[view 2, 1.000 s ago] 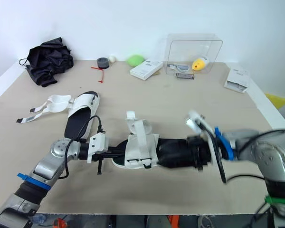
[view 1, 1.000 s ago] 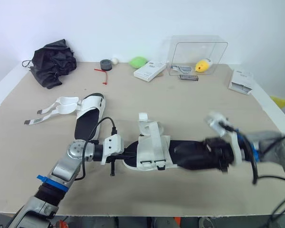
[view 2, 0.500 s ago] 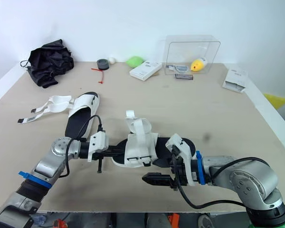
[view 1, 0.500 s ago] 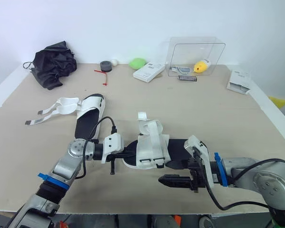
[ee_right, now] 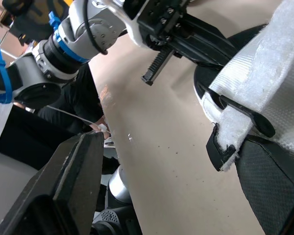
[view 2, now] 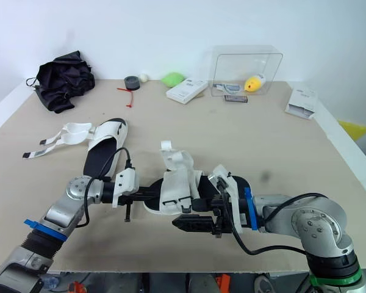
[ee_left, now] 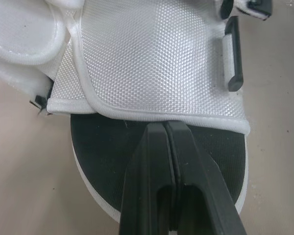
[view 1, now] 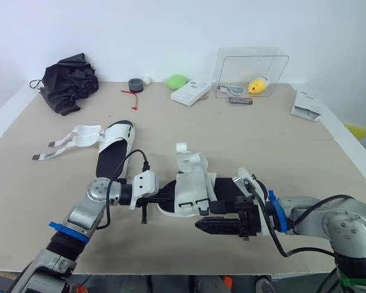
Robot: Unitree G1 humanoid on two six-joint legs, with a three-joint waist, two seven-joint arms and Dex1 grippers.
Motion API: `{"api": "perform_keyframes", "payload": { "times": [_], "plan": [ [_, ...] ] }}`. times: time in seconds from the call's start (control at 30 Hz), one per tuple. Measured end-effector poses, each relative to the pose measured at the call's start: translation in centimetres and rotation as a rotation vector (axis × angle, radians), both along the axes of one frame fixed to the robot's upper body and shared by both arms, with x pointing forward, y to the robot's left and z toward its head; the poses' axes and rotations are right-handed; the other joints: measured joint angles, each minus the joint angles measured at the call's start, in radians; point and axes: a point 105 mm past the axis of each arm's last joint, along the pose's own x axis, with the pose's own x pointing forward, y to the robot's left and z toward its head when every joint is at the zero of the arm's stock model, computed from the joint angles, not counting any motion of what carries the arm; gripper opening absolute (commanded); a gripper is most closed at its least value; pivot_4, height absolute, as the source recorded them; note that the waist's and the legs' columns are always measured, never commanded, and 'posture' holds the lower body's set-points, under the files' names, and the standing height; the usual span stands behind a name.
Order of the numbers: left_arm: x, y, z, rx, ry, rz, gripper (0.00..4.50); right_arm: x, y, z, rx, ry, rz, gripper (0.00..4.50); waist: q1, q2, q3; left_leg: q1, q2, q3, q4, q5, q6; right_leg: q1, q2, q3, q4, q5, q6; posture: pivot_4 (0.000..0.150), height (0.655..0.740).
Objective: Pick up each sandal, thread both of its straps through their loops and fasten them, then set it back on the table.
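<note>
White-strapped sandal [view 1: 192, 192]: left gripper [view 1: 166, 196] clenched at its nine o'clock, right gripper [view 1: 200, 225] spread at five. A sideways nudge could skid it away.

No legible text, label, brand or number on anything

A beige table [view 1: 244, 140] stands against a plain white wall [view 1: 171, 30].
</note>
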Motion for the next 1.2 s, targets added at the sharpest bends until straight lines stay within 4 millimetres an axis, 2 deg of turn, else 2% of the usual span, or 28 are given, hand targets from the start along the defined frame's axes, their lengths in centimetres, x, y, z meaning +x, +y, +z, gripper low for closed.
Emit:
{"api": "perform_keyframes", "payload": {
  "times": [0.17, 0.2, 0.27, 0.37, 0.47, 0.5, 0.77, 1.0, 1.03, 1.1, 1.2],
  "plan": [
    [0.0, 0.0, 0.0, -0.001, -0.001, 0.006, 0.00, 0.3, 0.4, -0.7, -0.052, 0.002, -0.003, 4.32, 0.000, 0.000, 0.000, 0.000, 0.000, 0.000, 0.000, 0.000, 0.001, 0.000, 0.000, 0.000, 0.000, 0.000, 0.000, 0.150, 0.7400],
    [0.0, 0.0, 0.0, -0.001, -0.001, 0.006, 0.00, 0.4, 0.5, -1.1, -0.067, 0.008, -0.005, 4.08, 0.000, 0.000, 0.000, 0.000, 0.000, 0.000, 0.000, 0.000, 0.001, 0.000, 0.000, 0.000, 0.000, 0.000, 0.000, 0.150, 0.7400],
    [0.0, 0.0, 0.0, -0.001, -0.001, 0.008, 0.00, 0.5, 0.5, -1.7, -0.093, 0.021, -0.013, 3.49, 0.000, 0.000, 0.000, 0.001, 0.000, 0.000, 0.000, 0.001, 0.001, 0.000, 0.000, 0.000, 0.000, 0.001, -0.001, 0.150, 0.7400],
    [0.0, 0.0, 0.0, -0.002, -0.002, 0.009, 0.00, 1.2, 0.2, -2.9, -0.139, 0.046, -0.062, 1.88, 0.000, 0.000, 0.000, 0.000, 0.000, 0.001, 0.000, 0.001, 0.001, 0.000, 0.000, 0.000, 0.000, 0.001, 0.000, 0.150, 0.7400],
    [0.0, 0.0, 0.0, -0.002, -0.004, 0.007, 0.00, 1.5, -0.1, -3.2, -0.152, 0.050, -0.085, 0.39, 0.000, 0.000, 0.000, 0.000, 0.000, 0.001, 0.000, 0.001, 0.001, 0.000, 0.000, 0.000, 0.000, 0.001, 0.000, 0.150, 0.7400],
    [-0.1, 0.0, 0.0, -0.002, -0.004, 0.006, 0.00, 1.6, -0.1, -3.2, -0.149, 0.052, -0.086, 0.03, 0.000, 0.000, 0.000, 0.000, 0.000, 0.001, 0.000, 0.001, 0.001, 0.000, 0.000, 0.000, 0.000, 0.000, 0.000, 0.150, 0.7400],
    [-0.1, 0.0, 0.0, -0.001, -0.005, 0.003, 0.00, 1.4, -0.1, -2.9, -0.133, 0.061, -0.083, 0.03, 0.000, 0.000, 0.000, -0.001, 0.000, 0.000, 0.000, 0.001, 0.001, 0.000, 0.000, 0.000, 0.000, 0.000, 0.000, 0.150, 0.7400],
    [-0.2, -0.3, 0.1, -0.004, -0.006, -0.007, 0.00, 0.0, -0.2, -2.1, -0.082, 0.082, -0.019, 0.03, 0.001, 0.000, 0.000, -0.003, -0.002, -0.001, -0.001, 0.000, 0.001, -0.001, -0.002, -0.001, -0.001, 0.000, -0.001, 0.150, 0.7400],
    [-0.3, -0.7, 0.1, -0.010, -0.007, -0.020, 0.00, -2.0, -0.8, -2.0, -0.093, 0.089, 0.048, 0.03, 0.008, 0.001, 0.001, -0.005, -0.004, -0.002, -0.001, 0.000, 0.002, -0.002, -0.005, -0.002, -0.001, -0.001, -0.001, 0.150, 0.7400],
    [-0.5, -0.7, 0.1, -0.011, -0.007, -0.025, 0.00, -4.4, -1.5, -2.3, -0.138, 0.114, 0.133, 0.03, 0.009, 0.000, 0.000, -0.005, -0.005, -0.003, -0.001, -0.002, 0.002, -0.001, -0.005, -0.003, -0.001, -0.002, -0.002, 0.150, 0.7400],
    [-0.4, -0.5, 0.0, -0.006, -0.007, -0.021, 0.00, -6.3, -2.1, -3.1, -0.163, 0.153, 0.186, 0.03, 0.009, 0.000, 0.000, -0.004, -0.005, -0.003, 0.000, -0.002, 0.001, 0.000, -0.005, -0.004, -0.002, -0.003, -0.001, 0.150, 0.7400]
  ]
}}
